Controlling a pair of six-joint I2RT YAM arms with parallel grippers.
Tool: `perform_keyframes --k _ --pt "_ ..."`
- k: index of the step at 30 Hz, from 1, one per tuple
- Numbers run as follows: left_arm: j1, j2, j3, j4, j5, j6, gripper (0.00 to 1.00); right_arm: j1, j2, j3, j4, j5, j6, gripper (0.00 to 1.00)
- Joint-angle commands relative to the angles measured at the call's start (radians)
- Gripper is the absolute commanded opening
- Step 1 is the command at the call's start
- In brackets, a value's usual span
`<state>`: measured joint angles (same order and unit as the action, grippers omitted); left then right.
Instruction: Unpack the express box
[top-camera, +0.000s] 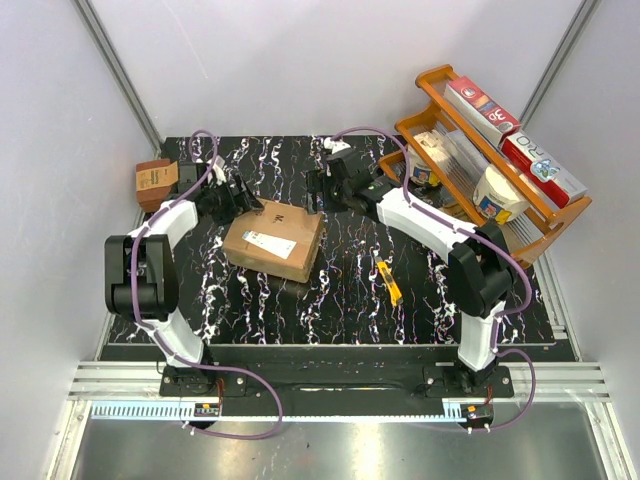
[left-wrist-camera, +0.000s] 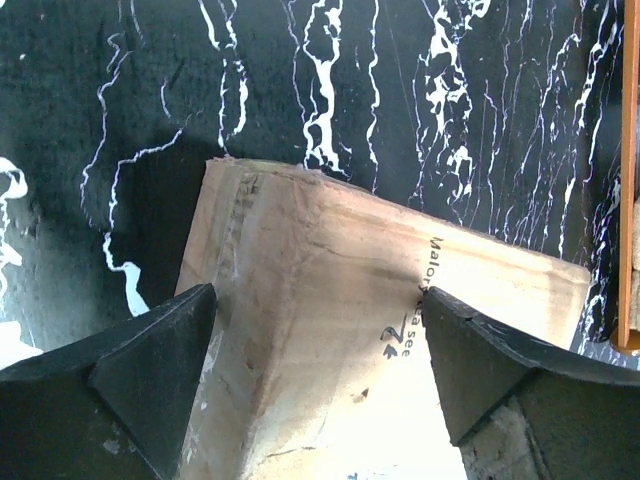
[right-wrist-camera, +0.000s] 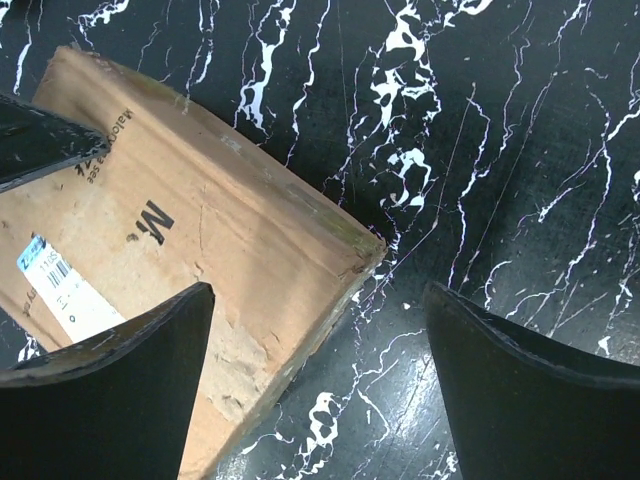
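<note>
Nearest my bases, on the black marbled table (top-camera: 340, 310), a small yellow tool (top-camera: 388, 282) lies by itself on my right side, well apart from either pincer. I cannot tell what it is.

Farther in, a little left of centre, is the express box (top-camera: 275, 240). It lies flat and skewed on the table with its flaps down, its white shipping label (top-camera: 268, 245) and a dark printed mark facing up. As I read it, the long axis runs roughly across me from left to right, the right end turned somewhat toward my bases. I judge the unpacking has not begun.

Just beyond it are my two pincers. My left pincer (top-camera: 243, 203) hangs at the box's far left corner. Its wrist view shows the jaws spread wide with cardboard filling the gap and reaching past both fingers, so it holds nothing. The box lies straight below it and runs away toward my right.

My right pincer (top-camera: 322, 188) is also wide open and empty, at the far right corner. That corner shows between the fingers, one finger is over the box, and the gap is only partly over bare table. The box lies to its left and nearer my bases.

So the left arm is the closer one. I think the next move depends on that: the left could come straight down, while the right would first have to shift further over the box.

Farthest back, a small darker box (top-camera: 157, 182) sits at the left edge, and an orange rack (top-camera: 455, 85) of goods stands at the right.
</note>
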<state>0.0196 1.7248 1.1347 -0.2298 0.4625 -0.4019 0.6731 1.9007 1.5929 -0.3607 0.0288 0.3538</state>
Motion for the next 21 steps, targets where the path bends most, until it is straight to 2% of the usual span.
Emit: perform_keyframes --k 1,3,7,12,20,21 --pt "0.002 -0.063 0.050 -0.095 -0.027 -0.031 0.88 -0.001 0.018 0.047 0.017 0.023 0.046 0.89" --pt "0.000 -0.086 0.050 -0.120 -0.051 -0.041 0.89 -0.003 0.012 0.041 0.000 -0.009 0.062 0.85" --pt "0.006 -0.125 0.039 -0.164 -0.085 -0.051 0.92 -0.001 -0.029 -0.019 -0.035 -0.026 0.122 0.84" --pt "0.048 -0.152 0.002 -0.207 0.019 -0.098 0.93 0.000 -0.061 -0.040 -0.095 -0.091 0.143 0.82" --pt "0.080 -0.169 -0.075 -0.184 0.054 -0.130 0.92 0.003 -0.075 -0.122 -0.096 -0.133 0.197 0.64" --pt "0.080 -0.168 -0.082 -0.175 0.067 -0.132 0.89 0.003 -0.075 -0.131 -0.099 -0.124 0.198 0.61"
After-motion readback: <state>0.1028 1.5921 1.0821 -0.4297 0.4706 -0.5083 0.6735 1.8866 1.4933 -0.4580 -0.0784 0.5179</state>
